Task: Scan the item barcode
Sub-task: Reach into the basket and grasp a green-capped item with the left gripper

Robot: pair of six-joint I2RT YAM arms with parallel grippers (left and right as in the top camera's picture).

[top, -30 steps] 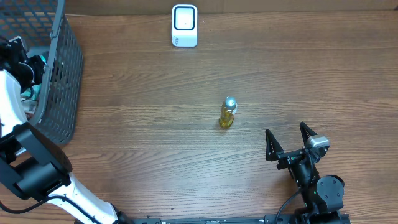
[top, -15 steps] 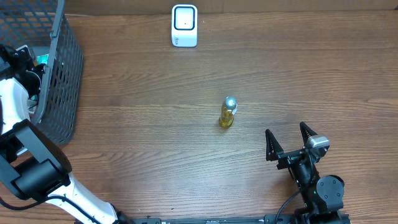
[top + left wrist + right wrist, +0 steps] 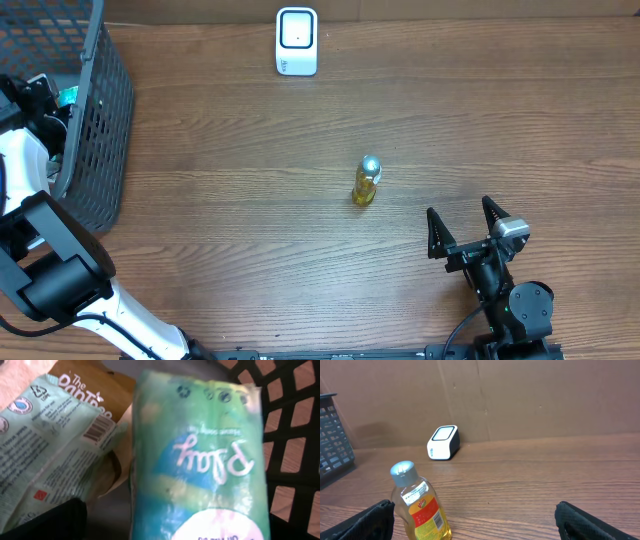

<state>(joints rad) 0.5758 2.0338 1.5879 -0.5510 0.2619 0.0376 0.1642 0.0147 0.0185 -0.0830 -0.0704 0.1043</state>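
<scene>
The left arm stretches far out from its base, its white link ending in the left gripper, jaws spread wide with a green packet seen between them. The right arm sits folded low. Ahead of its wrist, the right gripper points forward, fingers wide apart and empty.

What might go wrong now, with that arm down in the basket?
The green packet lies against a paler packet, so the open left gripper may pinch both, or slip on the glossy film. The basket wall sits close beside the green packet; a finger might snag its mesh.
</scene>
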